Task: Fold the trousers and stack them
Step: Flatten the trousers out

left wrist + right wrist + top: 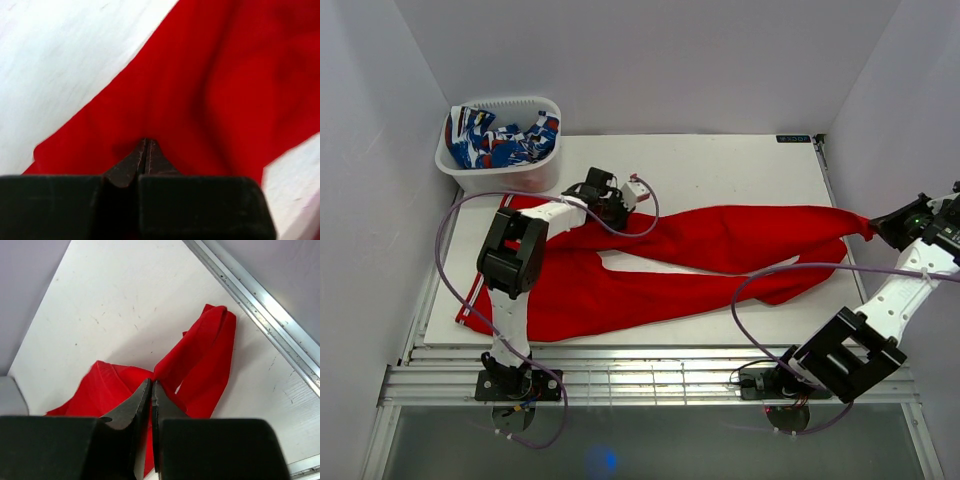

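The red trousers lie spread across the white desk, with the waist at the left and both legs running to the right. The left jaws are clenched on the cloth at the trousers' far edge, near the waist. The right jaws are clenched on the bunched end of the far leg, at the desk's right side.

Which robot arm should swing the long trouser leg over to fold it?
Probably right. The right gripper pinches the trousers at a leg's end, ready to carry it over; the left gripper pinches nearer the waist.
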`<state>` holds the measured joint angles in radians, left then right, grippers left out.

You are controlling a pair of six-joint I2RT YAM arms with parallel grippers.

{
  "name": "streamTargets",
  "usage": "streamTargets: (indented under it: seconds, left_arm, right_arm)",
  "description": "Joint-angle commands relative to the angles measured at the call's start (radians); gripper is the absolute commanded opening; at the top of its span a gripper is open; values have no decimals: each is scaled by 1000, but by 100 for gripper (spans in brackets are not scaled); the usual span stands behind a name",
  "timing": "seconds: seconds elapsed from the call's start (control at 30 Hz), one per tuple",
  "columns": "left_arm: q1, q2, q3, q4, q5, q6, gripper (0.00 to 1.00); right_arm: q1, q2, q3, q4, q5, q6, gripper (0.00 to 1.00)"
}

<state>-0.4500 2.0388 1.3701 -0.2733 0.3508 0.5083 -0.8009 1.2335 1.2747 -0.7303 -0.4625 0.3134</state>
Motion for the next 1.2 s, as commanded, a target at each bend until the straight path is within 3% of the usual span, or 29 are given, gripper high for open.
streamTargets:
  seconds: [0.0,0.1,0.17,0.33,0.53,0.7,0.9,1.17]
  left_arm:
    - [85,8,18,-96,-91,-51,8]
    - [132,-9,15,-125,-110,-89,12]
    - [154,-51,-11,-127,-72,-122,30]
    - [253,-297,-78,-129,19,-177,50]
    - [498,-411,-51,-294,71,-90,54]
    - [722,-413,-49,-302,89,-74,54]
    - [812,-281,-29,-210,25,-224,52]
    - [909,-163,-51,-42,40,-418,64]
  right_arm:
    - [43,11,-32,135,136,-10,8]
    - [110,20,-99,201,206,-31,8]
    - [156,35,-147,235,263,-45,8]
    - [285,78,-221,416,357,-126,8]
    - [302,188,-203,496,334,-218,8]
    - [337,302,-138,479,305,-244,8]
    - [405,394,-74,482,286,-303,8]
    - [436,465,6,427,259,-398,8]
